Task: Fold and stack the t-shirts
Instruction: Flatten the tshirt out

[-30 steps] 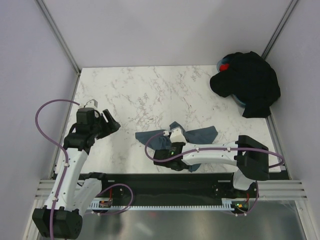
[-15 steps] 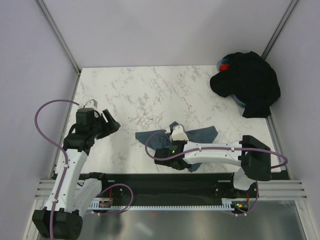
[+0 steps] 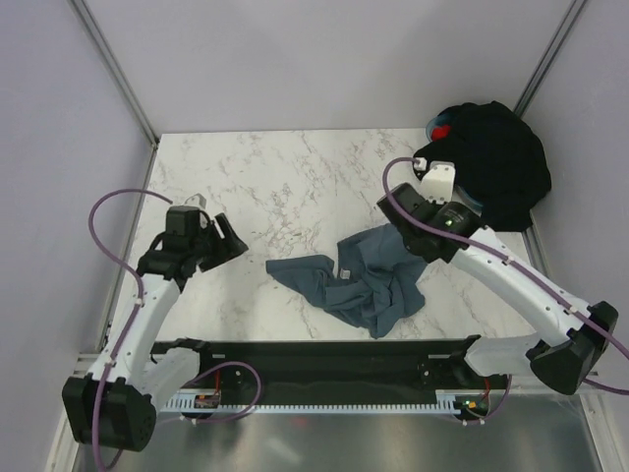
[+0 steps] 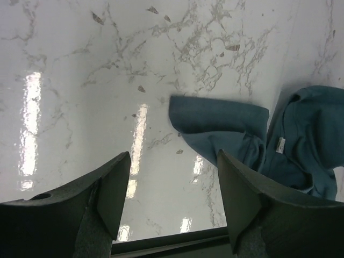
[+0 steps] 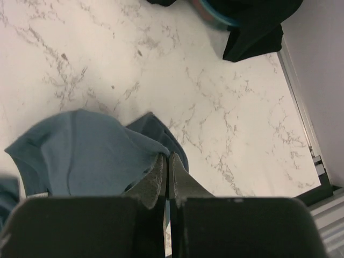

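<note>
Right tool [image 5: 165,157] clamps blue-grey t-shirt [image 3: 378,290] | bin [image 3: 470,201] holds black t-shirts [image 3: 491,162]

**No legible writing in view**

The one label that shows is a small white tag [image 4: 280,144] sewn inside the neck of the blue-grey t-shirt [image 4: 220,115]. It is seen from the left wrist camera, and any print on it is too small to read. No other surface in the three views carries a word, number, brand or sign that can be made out.
</note>
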You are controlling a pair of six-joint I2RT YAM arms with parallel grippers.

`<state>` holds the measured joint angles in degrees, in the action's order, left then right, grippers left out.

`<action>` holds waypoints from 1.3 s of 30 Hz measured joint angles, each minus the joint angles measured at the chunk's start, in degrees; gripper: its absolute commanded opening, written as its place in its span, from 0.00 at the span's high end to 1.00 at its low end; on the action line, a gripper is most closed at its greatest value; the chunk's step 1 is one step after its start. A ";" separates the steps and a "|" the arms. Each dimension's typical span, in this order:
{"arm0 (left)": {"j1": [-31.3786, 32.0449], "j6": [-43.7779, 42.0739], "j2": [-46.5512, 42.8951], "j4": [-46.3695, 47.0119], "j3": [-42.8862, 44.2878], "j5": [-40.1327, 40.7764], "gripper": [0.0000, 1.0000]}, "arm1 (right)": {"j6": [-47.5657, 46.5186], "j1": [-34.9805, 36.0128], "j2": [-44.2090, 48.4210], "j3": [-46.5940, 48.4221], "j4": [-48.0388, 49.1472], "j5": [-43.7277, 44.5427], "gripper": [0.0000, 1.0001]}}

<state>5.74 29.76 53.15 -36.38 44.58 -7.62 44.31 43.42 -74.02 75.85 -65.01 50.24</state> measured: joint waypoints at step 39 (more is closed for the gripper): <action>5.33 8.85 23.54 4.94 20.81 9.44 0.98 | -20.39 -35.87 0.87 13.38 7.10 -23.19 1.00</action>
<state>11.07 38.61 76.69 -31.44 65.39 1.83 23.92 7.55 -73.14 89.23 -57.91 27.05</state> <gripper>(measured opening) 0.033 0.012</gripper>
